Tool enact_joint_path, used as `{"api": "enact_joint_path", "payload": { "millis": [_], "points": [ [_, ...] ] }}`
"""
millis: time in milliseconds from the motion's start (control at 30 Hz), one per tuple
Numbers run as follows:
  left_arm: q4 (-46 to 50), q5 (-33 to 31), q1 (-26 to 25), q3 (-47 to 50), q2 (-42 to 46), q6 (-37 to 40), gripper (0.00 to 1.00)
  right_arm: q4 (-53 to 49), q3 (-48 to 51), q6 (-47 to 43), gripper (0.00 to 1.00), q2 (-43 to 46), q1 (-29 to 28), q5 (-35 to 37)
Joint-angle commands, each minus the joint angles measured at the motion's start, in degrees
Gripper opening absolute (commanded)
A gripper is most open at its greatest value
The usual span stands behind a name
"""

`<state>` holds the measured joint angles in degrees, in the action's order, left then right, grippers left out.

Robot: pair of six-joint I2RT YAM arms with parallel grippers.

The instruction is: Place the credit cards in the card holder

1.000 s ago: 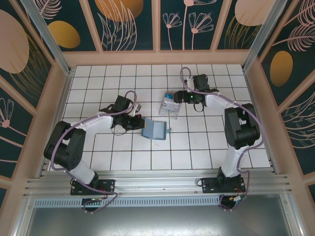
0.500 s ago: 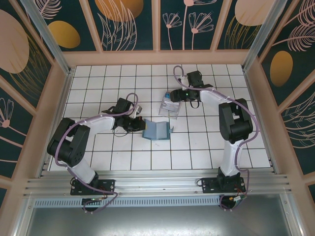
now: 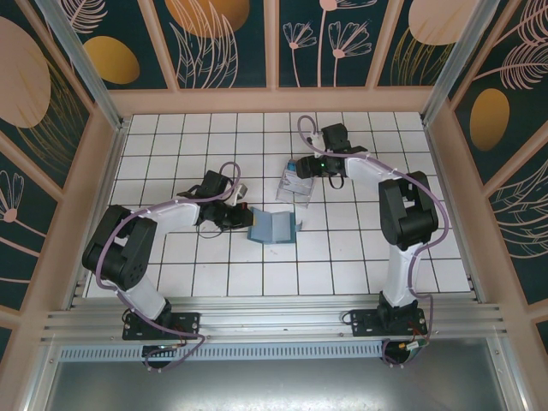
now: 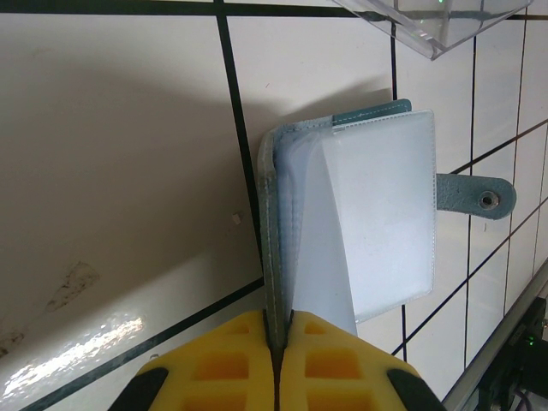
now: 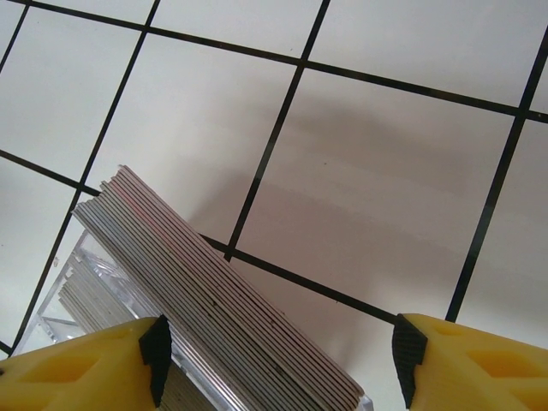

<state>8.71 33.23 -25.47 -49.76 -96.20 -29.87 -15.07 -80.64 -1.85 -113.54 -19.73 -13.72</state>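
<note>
The card holder is a teal folding wallet lying open at mid-table, with a clear inner sleeve and a snap tab. My left gripper is shut on the left edge of its cover. The credit cards stand as a stack in a clear tray, with a blue card facing out. The right wrist view sees the stack edge-on. My right gripper hangs over the tray and is open, its jaws on either side of the stack's end.
A corner of the clear tray lies just beyond the card holder. Wooden walls ring the white tiled table. My two arms reach in from the near edge.
My right gripper has shifted left and back over the tray, and its jaws have narrowed somewhat. The left gripper nudged the card holder slightly, keeping its grip.
</note>
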Motion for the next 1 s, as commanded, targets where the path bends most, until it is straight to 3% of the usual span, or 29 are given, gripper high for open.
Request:
{"api": "enact_joint_path", "payload": {
  "millis": [0, 967],
  "points": [
    [-1.7, 1.1, 0.3, 0.8, -0.7, -0.3, 0.07, 0.2, -1.9, -0.7, 0.69, -0.1, 0.4, 1.7],
    [-2.5, 1.5, 0.3, 0.9, -0.7, -0.6, 0.07, 2.3, -0.4, -1.6, 0.61, 3.9, -0.8, 0.7]
  ]
}}
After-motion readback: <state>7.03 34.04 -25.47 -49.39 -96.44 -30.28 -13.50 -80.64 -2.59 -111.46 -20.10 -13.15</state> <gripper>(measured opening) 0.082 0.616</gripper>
